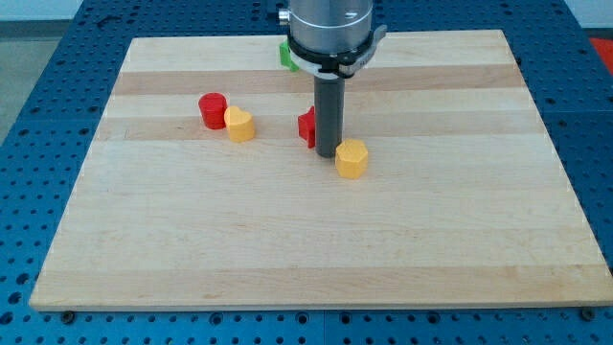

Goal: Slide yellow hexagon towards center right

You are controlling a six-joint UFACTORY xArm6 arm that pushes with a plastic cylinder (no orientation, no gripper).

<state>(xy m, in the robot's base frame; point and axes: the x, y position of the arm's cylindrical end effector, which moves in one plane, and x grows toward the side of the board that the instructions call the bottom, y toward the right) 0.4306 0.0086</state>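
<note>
The yellow hexagon lies near the middle of the wooden board. My tip stands just to the hexagon's left, very close or touching. A red block sits right behind the rod on its left, partly hidden, its shape unclear. A red cylinder and a second yellow block touch each other at the view's left. A green block peeks out near the view's top, mostly hidden by the arm.
The arm's grey body hangs over the board's top middle. The board lies on a blue perforated table.
</note>
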